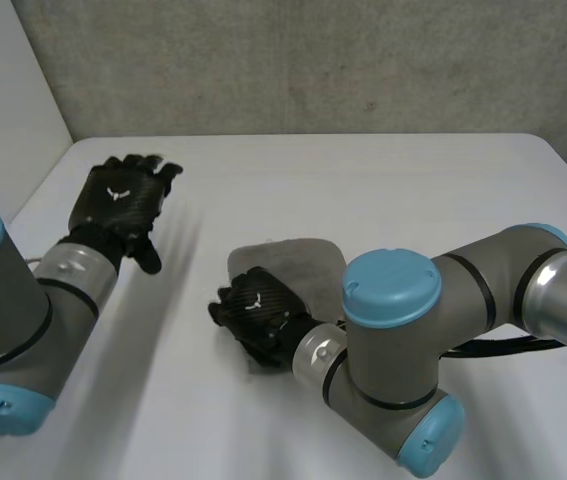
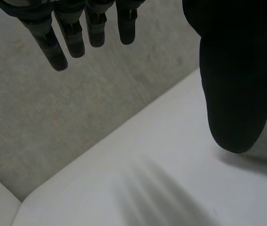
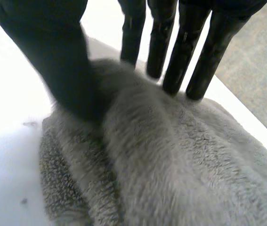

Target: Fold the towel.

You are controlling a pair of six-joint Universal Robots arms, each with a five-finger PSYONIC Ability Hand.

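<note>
Towel (image 1: 291, 262) lies bunched under the right hand (image 1: 256, 310), fingers (image 3: 174, 59) half closed on it; left hand (image 1: 121, 200) hovers wide, apart.

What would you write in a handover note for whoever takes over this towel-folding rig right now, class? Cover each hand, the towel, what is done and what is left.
Left hand: open, fingers straight, above the table, well apart from the towel.
Right hand: half closed, fingers and thumb around a raised fold of the towel.
Towel: grey, mid-table, a small thick bundle with layers showing at its edge.
Done: seemingly folded at least once.
Left: probably flatten it, then lift the right hand off.
</note>
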